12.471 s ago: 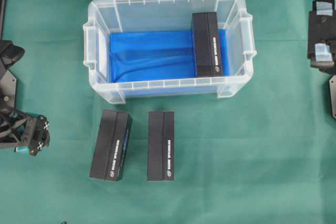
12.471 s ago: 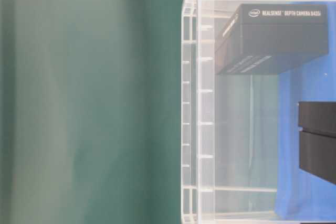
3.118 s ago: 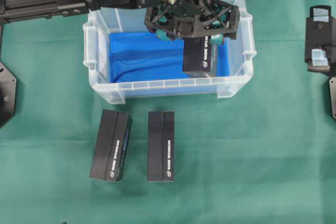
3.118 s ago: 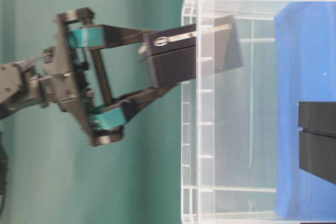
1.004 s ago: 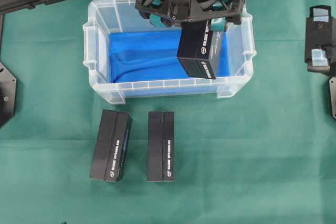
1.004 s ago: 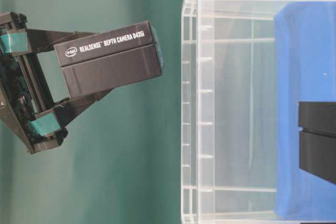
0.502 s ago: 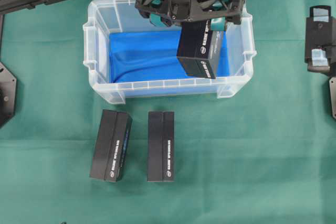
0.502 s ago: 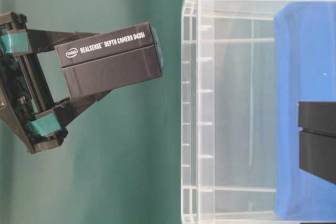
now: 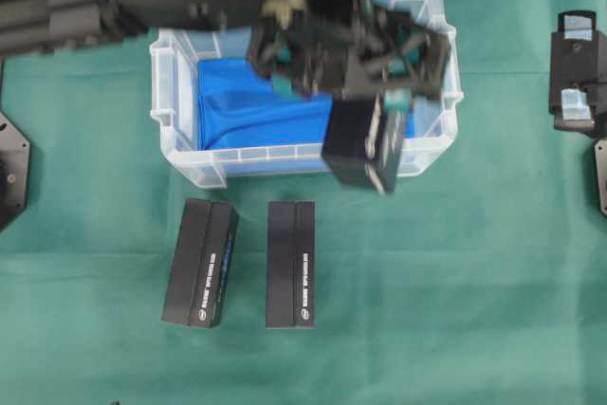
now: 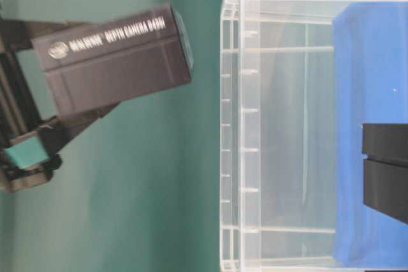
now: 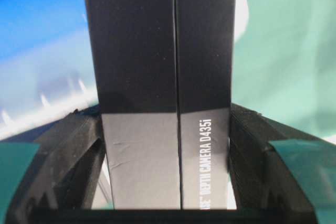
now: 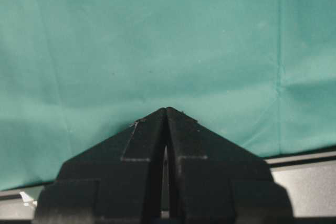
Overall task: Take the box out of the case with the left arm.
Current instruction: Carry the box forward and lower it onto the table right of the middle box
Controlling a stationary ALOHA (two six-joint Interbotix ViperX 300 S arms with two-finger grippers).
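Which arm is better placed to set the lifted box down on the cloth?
Left. The left gripper already clamps the box, raised clear of the case and over its front wall. The right gripper is shut, holds nothing and sits at the far right edge.

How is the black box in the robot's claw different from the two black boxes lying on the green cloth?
The held box hangs in the air, pinched by the left claw, over the near rim of the clear case; the two boxes on the cloth lie flat and untouched. The held box is tilted and blurred, while the other two are sharp and nearly parallel. All three look like the same long black carton with white lettering.
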